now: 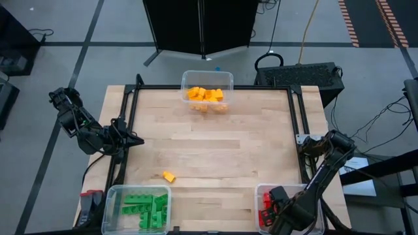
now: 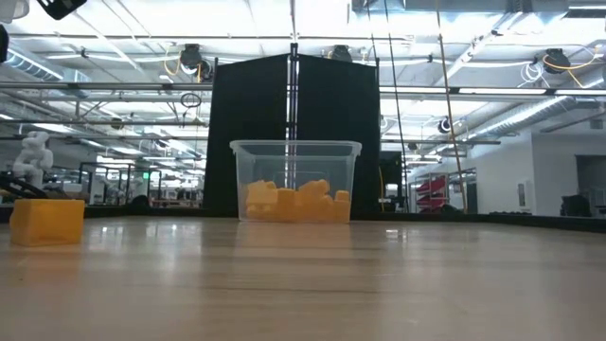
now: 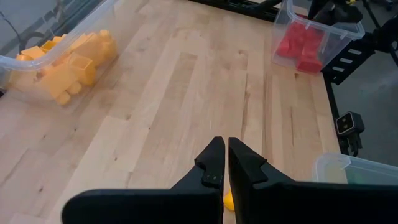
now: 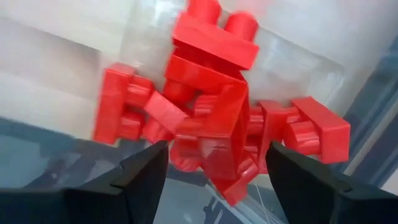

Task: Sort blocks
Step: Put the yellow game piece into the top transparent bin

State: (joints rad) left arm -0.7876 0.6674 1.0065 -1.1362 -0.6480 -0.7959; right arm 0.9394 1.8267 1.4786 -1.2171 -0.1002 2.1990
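One yellow-orange block lies alone on the table toward the near left, and it also shows in the low view. Several yellow-orange blocks lie in the far bin, several green blocks in the near-left bin, and several red blocks in the near-right bin. My left gripper hovers shut at the table's left edge, its fingertips pointing across the table. My right gripper is open above the red pile, touching nothing that I can see.
Three clear bins stand at the table's edges: far middle, near left and near right. A black frame borders the table. The middle of the wooden top is bare boards.
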